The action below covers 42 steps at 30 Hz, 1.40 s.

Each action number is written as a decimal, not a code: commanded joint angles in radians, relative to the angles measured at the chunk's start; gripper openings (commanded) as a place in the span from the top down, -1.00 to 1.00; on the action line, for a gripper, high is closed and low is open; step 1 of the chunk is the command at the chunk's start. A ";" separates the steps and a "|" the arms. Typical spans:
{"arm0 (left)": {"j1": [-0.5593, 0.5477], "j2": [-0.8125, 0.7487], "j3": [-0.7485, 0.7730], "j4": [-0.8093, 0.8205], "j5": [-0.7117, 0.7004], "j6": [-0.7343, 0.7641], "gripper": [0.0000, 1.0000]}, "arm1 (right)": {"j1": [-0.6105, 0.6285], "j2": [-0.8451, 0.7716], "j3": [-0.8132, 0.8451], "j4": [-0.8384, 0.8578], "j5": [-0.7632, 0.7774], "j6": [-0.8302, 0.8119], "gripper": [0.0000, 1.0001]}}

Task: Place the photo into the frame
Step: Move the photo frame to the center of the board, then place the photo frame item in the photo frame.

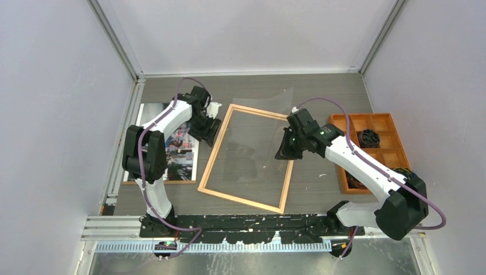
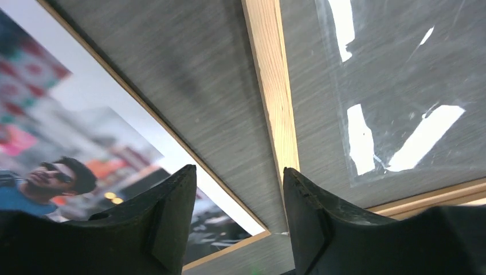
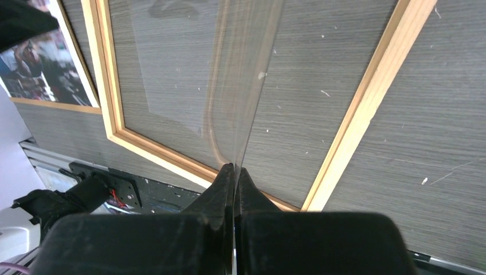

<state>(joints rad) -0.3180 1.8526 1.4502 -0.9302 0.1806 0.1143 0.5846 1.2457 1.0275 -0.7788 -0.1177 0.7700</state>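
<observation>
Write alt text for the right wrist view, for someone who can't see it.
The right gripper is shut on the edge of a clear sheet, seen edge-on above the light-wood frame lying on the grey table. The photo shows at top left.

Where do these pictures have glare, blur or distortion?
Left wrist view: white glare patches lie on the clear sheet, and the photo is soft and out of focus. Right wrist view: the clear sheet, pinched edge-on by the right gripper, shows a curved wood-coloured ghost beside the frame. Top view: even light and sharp, with only faint dark reflections in the sheet.
</observation>
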 commanded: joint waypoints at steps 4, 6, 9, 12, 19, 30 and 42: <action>-0.010 -0.032 -0.130 0.028 0.036 0.058 -0.01 | -0.044 0.098 0.113 0.070 -0.028 -0.064 0.99; -0.010 -0.040 -0.151 0.043 0.020 0.067 0.01 | -0.057 0.128 0.128 0.080 -0.041 -0.072 0.99; -0.009 -0.043 -0.170 0.057 0.007 0.073 0.02 | -0.076 0.170 0.149 0.095 -0.046 -0.085 0.99; -0.009 -0.035 -0.175 0.059 0.027 0.068 0.03 | -0.097 0.219 0.177 0.099 -0.057 -0.101 0.99; 0.013 -0.006 -0.144 0.023 0.166 0.039 0.20 | -0.161 0.324 0.251 0.107 -0.152 -0.120 0.99; 0.193 -0.076 -0.041 -0.065 0.253 0.101 0.29 | -0.167 0.109 0.140 0.220 -0.364 0.134 0.99; 0.204 -0.113 -0.108 -0.039 0.141 0.169 0.28 | -0.071 -0.123 -0.172 0.437 -0.383 0.438 0.99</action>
<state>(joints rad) -0.1120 1.7737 1.3628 -0.9672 0.3534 0.2508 0.4816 1.1782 0.9306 -0.4721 -0.4835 1.0729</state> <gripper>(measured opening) 0.361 0.020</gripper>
